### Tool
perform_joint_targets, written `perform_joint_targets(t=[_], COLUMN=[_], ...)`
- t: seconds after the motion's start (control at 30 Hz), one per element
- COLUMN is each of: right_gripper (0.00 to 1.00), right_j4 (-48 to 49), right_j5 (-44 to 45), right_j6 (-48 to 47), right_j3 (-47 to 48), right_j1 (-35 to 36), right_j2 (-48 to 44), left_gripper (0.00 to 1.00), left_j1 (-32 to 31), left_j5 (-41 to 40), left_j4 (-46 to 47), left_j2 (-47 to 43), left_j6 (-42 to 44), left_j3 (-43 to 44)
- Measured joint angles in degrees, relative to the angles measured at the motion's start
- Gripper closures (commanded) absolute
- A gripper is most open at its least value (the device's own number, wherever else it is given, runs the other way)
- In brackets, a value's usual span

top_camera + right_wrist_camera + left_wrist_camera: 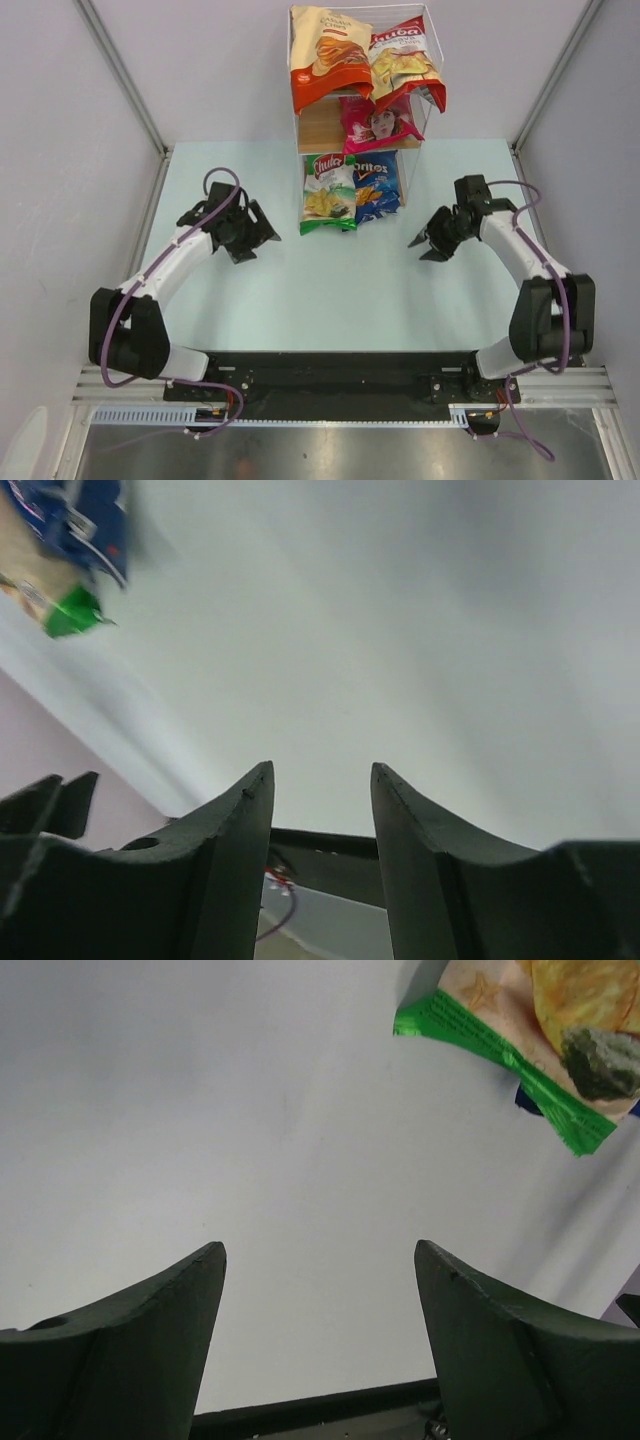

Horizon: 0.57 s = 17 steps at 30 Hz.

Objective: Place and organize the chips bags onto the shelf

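The pale surface (pixel 330 300) is stretching from the arm bases to the back wall, and the shelf (pixel 318 130) is standing at its far edge, in the middle. Both arms are reaching forward and inward, the left arm (pixel 170 265) on one side of the shelf front and the right arm (pixel 520 250) on the other, each well apart from it.

On the top tier the orange-and-cream bag (pixel 328 55) is sitting at the left and the red bag (pixel 405 62) just beside it at the right, their edges touching. The pink bag (pixel 375 122) is lying on the middle tier below the red one. The green bag (pixel 330 190) and the blue bag (pixel 377 183) are lying side by side at the very front. They may be on the lowest board or on the surface; the top view is not making that clear.

The left tool (pixel 258 242) is hovering over bare surface with its fingers spread wide and nothing between them. The right tool (pixel 420 250) is also empty, its fingers showing a narrower gap.
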Motion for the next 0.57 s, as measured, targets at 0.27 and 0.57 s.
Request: perform_joint_targets(t=[0.27,0.57], right_gripper=[0.53,0.54], right_j4=[-2.54,-0.92], right_j5=[3.15,4.26], right_j6=[0.20,3.08], right_j3=[-11.21,-12.76], right_j1=[-3.54,-9.60], right_j2=[-17.51,-18.12], left_gripper=[0.19,0.19], left_j1=[-0.85,-2.71], left_j5=[6.05,9.42], left_j4=[1.70,2.71], left_j2=[-1.51,-0.28], left_j6=[-0.07,-0.04], left_j3=[-3.26,-4.66])
